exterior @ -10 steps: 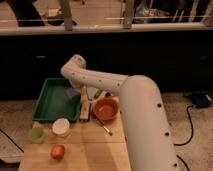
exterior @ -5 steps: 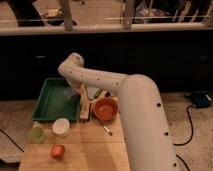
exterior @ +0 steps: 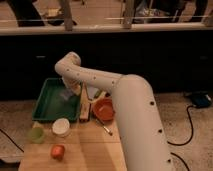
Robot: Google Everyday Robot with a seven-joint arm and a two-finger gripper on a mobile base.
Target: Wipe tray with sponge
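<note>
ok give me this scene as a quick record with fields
tray: green, rimmed, at back left
gripper: low over the tray's right side
sponge: pale block at the gripper, in the tray
wooden piece: along the tray's right edge
orange bowl: right of the wooden piece
white cup: in front of the tray
green cup: left of the white cup

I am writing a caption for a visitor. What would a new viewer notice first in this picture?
The big white arm fills the right half, bending up and then down, with its gripper low over the right part of the green tray. The orange bowl stands right of the tray, and the white cup stands in front of it, on the pale wooden table.
</note>
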